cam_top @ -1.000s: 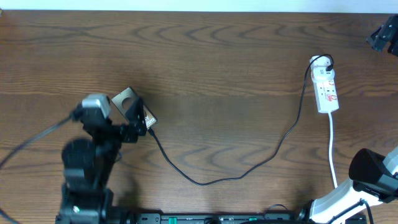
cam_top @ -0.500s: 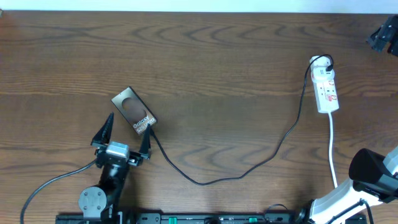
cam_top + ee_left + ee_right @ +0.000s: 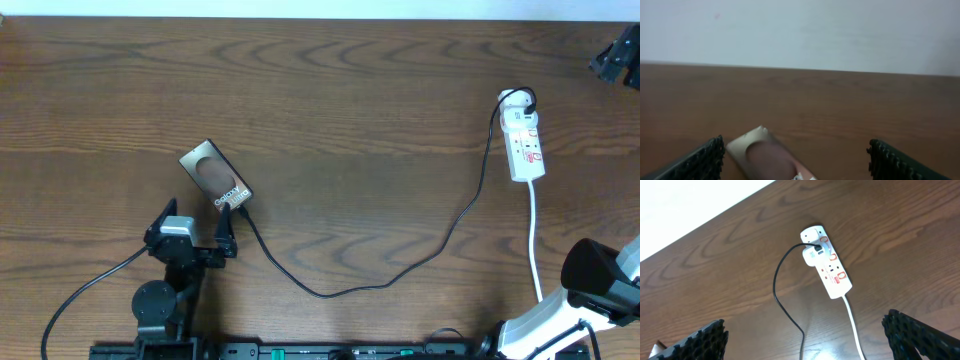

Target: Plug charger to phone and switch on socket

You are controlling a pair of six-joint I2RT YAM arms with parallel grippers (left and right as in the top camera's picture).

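Observation:
The phone [image 3: 214,177] lies slanted on the wooden table, its brownish oval patch up; in the left wrist view the phone [image 3: 762,156] shows low between the fingers. The charger [image 3: 330,291], a thin black cable, has its tip against the phone's near right end and curves across to the socket [image 3: 525,143] at the far right. My left gripper [image 3: 192,230] stands open just in front of the phone, holding nothing. My right gripper [image 3: 807,340] is open high above the table, with the socket [image 3: 827,271] and the charger [image 3: 781,297] in sight below it.
A white cord [image 3: 536,240] runs from the socket toward the right arm's base [image 3: 598,280]. My right gripper's dark fingers hang over the far right corner. A black rail [image 3: 350,350] lines the front edge.
My left gripper has drawn back from the phone's near end toward the front edge, open, leaving the cable tip at the phone. The right arm has not moved.

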